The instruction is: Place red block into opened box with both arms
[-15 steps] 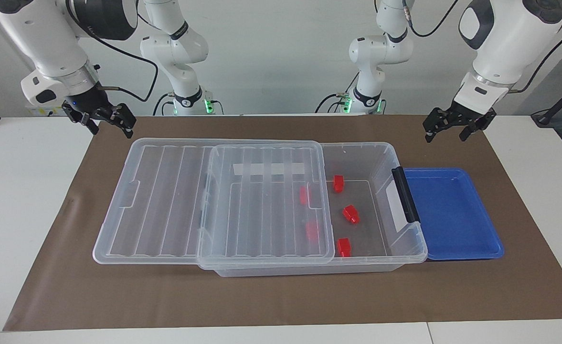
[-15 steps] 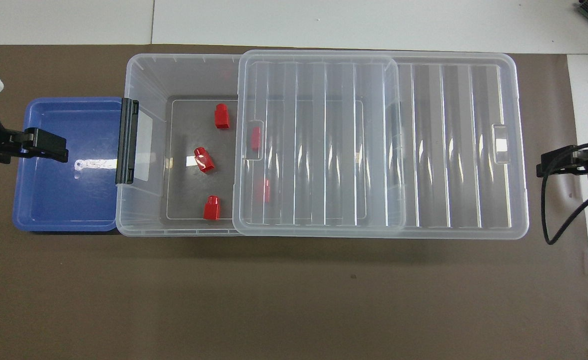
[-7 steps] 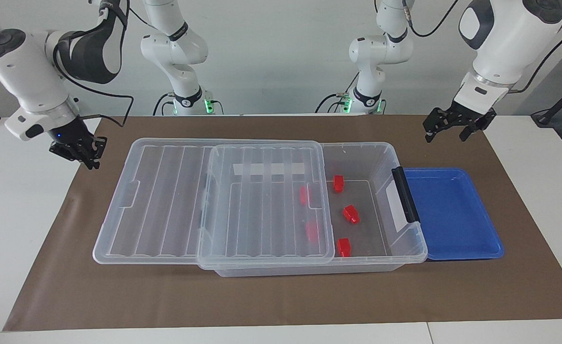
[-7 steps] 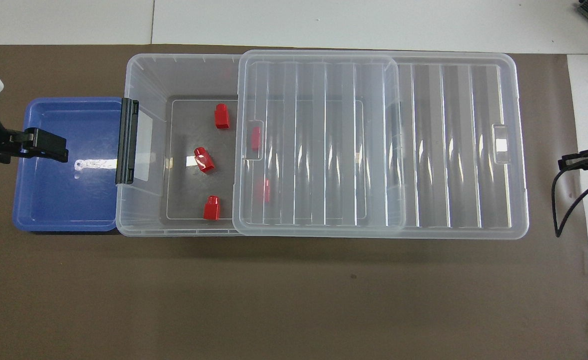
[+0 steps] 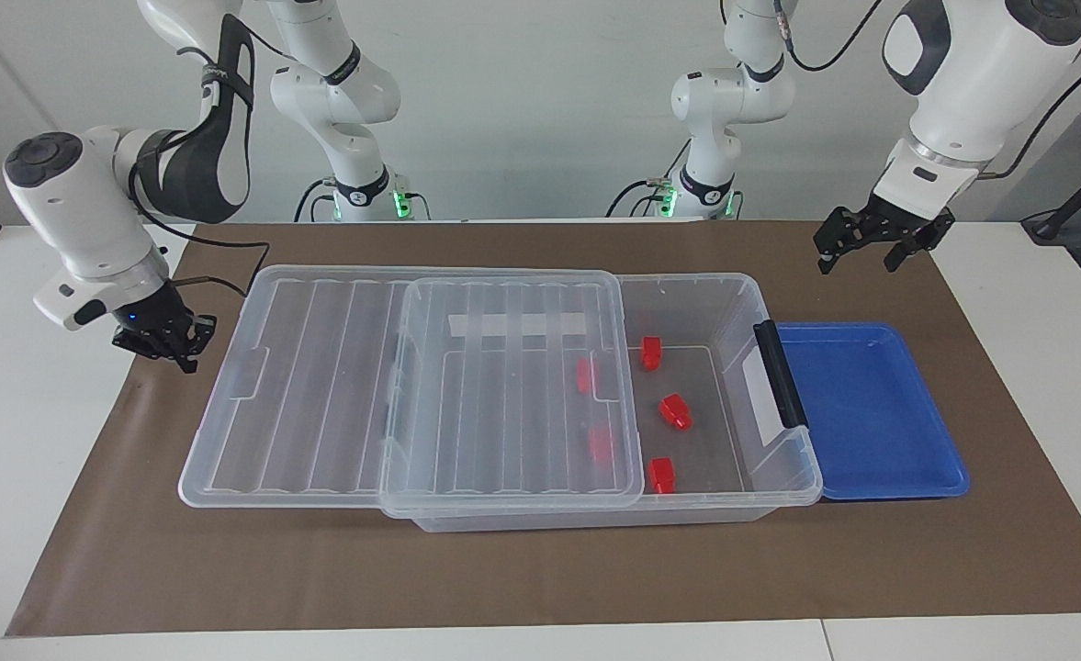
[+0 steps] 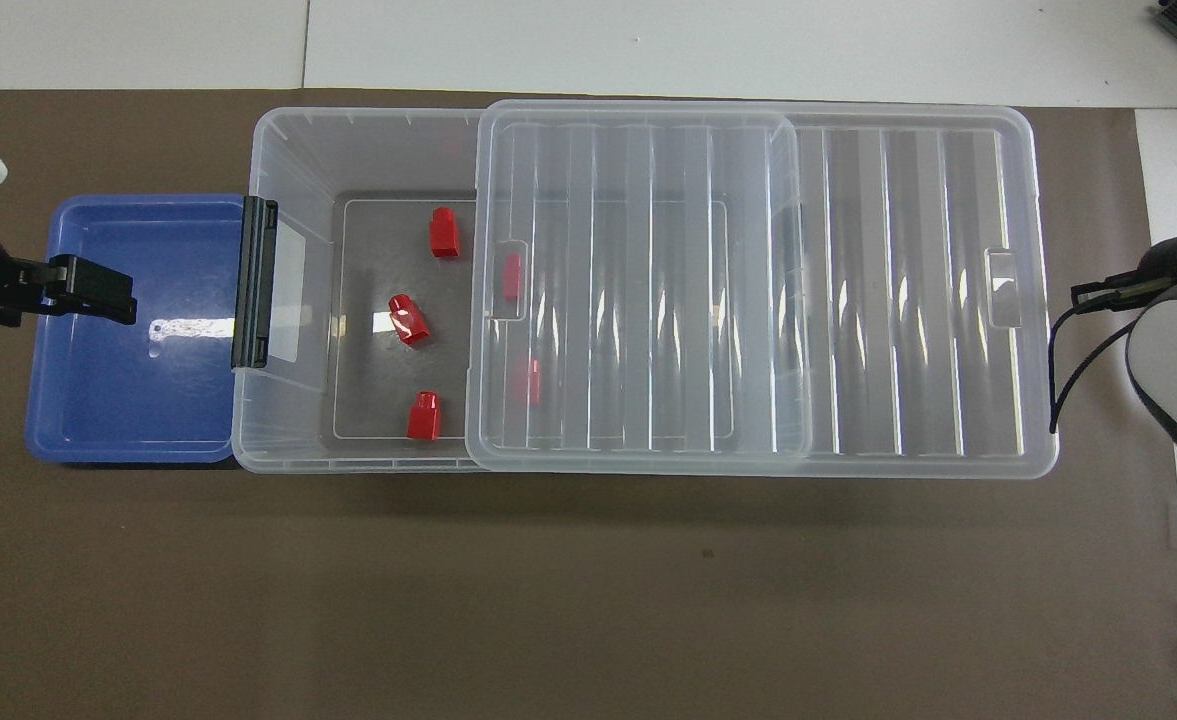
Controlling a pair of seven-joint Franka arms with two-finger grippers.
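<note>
The clear box (image 5: 733,277) (image 6: 268,130) lies along the mat, its ribbed lid (image 5: 320,386) (image 6: 898,300) slid toward the right arm's end so the left arm's end stands uncovered. Several red blocks lie inside: one (image 5: 675,412) (image 6: 409,320) in the uncovered part with two more beside it, others blurred under the lid (image 6: 512,275). My right gripper (image 5: 182,358) (image 6: 1083,297) is shut and empty, low beside the lid's end edge. My left gripper (image 5: 857,262) (image 6: 108,300) hangs open and empty over the blue tray's edge.
An empty shallow blue tray (image 5: 871,477) (image 6: 128,440) sits against the box's black latch (image 5: 781,375) at the left arm's end. A brown mat (image 5: 540,569) covers the table, with white tabletop around it.
My right gripper has shut and come down from above the mat's corner to the lid's end edge. The left arm, box and blocks have not moved.
</note>
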